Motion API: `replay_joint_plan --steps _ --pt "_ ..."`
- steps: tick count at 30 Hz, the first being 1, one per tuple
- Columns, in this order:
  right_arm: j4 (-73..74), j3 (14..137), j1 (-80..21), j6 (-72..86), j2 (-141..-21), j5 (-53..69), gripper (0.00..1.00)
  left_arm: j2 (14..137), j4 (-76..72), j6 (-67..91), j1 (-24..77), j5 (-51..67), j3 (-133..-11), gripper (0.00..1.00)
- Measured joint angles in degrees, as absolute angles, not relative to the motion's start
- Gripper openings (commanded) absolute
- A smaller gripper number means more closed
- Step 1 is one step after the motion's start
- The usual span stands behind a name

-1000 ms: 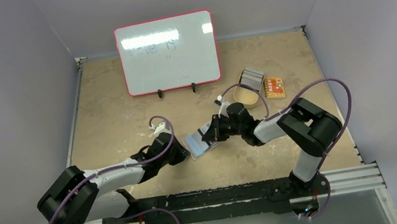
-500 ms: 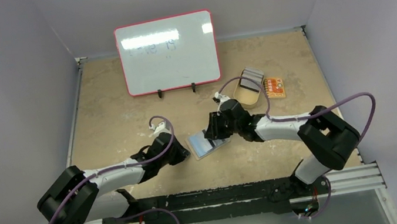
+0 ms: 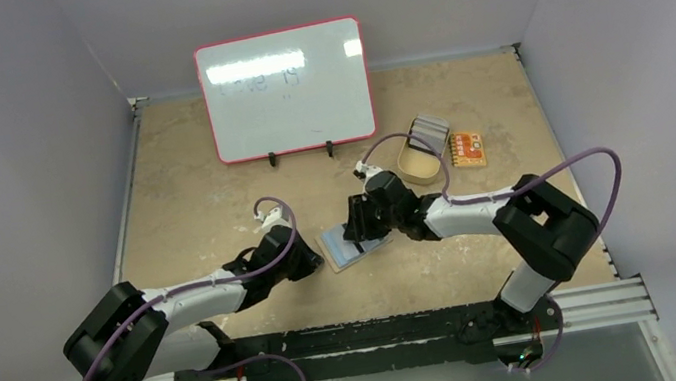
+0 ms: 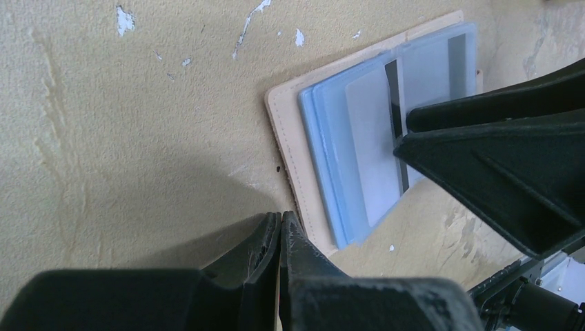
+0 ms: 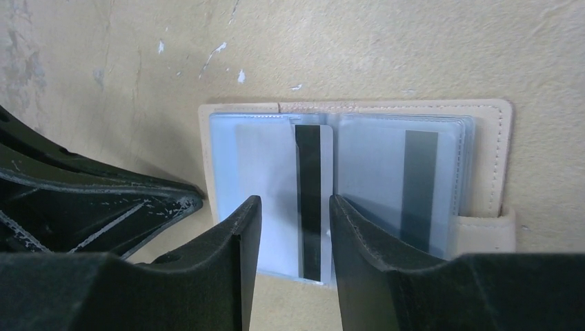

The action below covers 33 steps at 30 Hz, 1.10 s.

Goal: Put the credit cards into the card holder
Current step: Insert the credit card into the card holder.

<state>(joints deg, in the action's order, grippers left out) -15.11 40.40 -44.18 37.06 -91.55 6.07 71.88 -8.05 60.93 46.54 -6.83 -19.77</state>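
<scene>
From above, the open card holder (image 3: 338, 251) lies between the left gripper (image 3: 314, 260) and the right gripper (image 3: 361, 233). The left wrist camera shows fingers (image 4: 262, 241) pressed together at the holder's edge, and if they slip the holder may slide. The right wrist camera shows spread fingers (image 5: 238, 234) right over a striped credit card (image 5: 272, 179) on the holder's middle, and lifting could drag it out.

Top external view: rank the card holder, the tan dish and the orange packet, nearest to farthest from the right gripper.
1. card holder, under the right gripper
2. tan dish, farther back, rightward
3. orange packet, right of the dish
</scene>
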Motion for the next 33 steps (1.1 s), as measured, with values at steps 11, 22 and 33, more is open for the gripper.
replay_joint_plan --steps 11,22,33 --pt "-20.2 40.3 -46.0 40.1 -94.1 8.7 0.43 71.9 -4.5 60.4 46.5 -8.6 -21.5 0.00" --pt "-25.8 39.0 -47.0 43.8 -94.1 13.6 0.43 68.3 3.0 59.7 41.2 -10.8 -22.1 0.00" --pt "-16.4 43.7 -45.8 36.7 -87.4 9.1 0.48 59.5 13.7 55.8 38.9 -12.1 -27.4 0.37"
